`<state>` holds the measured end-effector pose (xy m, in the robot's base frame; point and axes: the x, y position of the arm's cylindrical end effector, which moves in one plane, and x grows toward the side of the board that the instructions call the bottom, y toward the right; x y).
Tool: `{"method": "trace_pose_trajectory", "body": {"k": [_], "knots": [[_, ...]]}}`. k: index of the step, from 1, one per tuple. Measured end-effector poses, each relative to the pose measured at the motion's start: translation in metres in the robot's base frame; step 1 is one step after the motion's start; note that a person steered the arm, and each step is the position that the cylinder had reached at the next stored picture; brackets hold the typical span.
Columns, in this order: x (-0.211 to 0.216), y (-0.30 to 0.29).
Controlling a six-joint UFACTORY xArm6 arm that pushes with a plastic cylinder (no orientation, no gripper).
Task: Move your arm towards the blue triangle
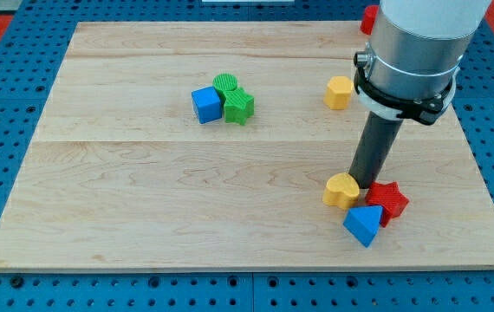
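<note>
My tip (367, 184) is sitting just above the blue triangle (362, 224), near the bench's (143, 217) lower right.
The rod carries no fingers to part or close; its end is resting between the yellow heart (341, 190) and red star (388, 200), the triangle lying just below them.

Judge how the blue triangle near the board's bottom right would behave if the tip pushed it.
The blue triangle looks rigid and small, so it would probably slide, not roll, on its flat faces. It touches the red star, which would likely shift too. My tip stands just above it in the view, beside the yellow heart.
</note>
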<state>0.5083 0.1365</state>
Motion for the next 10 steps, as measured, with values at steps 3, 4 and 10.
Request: {"method": "trace_pose_trajectory", "body": {"k": [3, 4, 10], "knots": [[-0.049, -0.002], [-0.049, -0.064], [0.094, 0.044]]}}
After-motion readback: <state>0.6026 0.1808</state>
